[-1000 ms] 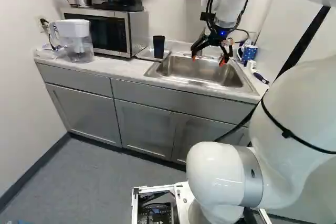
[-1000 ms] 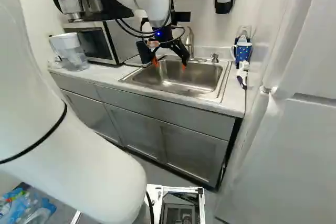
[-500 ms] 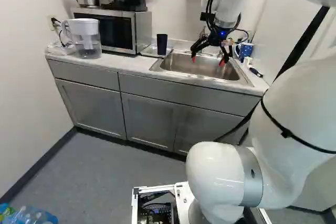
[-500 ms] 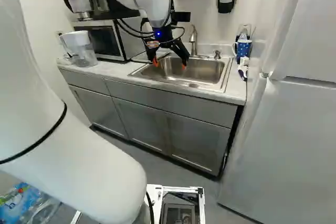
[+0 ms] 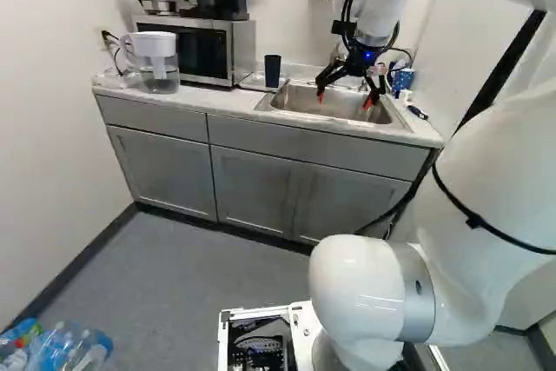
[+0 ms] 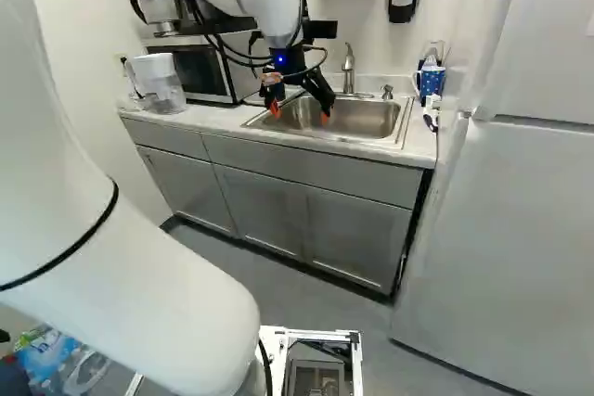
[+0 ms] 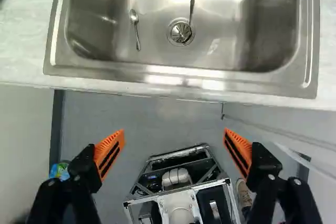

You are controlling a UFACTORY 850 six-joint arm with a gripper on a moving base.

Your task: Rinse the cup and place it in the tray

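Right down front, the arm's white lower joint [image 5: 358, 288] fills the lower right of the left base view, the open metal frame [image 5: 254, 312] of the base beside it. Plastic bottles [image 5: 71, 347] crowd that view's lower left corner, and the white fridge [image 6: 501, 248] takes the right of the right base view.

Further in, grey cabinets [image 5: 254, 188] run across the middle, carrying the pale counter [image 5: 201, 105]. And here's the gripper [image 6: 300, 114], upper centre of the right base view, pointing down in front of the sink [image 6: 357, 144]! The wrist view has it: gripper [image 7: 175, 150] spread wide, orange pads [image 7: 109, 153] well apart and nothing pinched. Ahead of it, in the basin, one spoon [image 7: 135, 27] lies alone, another [image 7: 191, 11] by the drain [image 7: 180, 32].

And the dark cup [image 5: 272, 70]? Upper centre of the left base view, standing upright on the metal tray [image 5: 251, 83], just beside the sink and clear of the gripper. Left of it come the microwave [image 5: 201, 51] and water pitcher [image 5: 158, 62]; at the sink's far right sits a blue mug [image 6: 432, 81]. Behind the basin rises the faucet [image 6: 348, 70].
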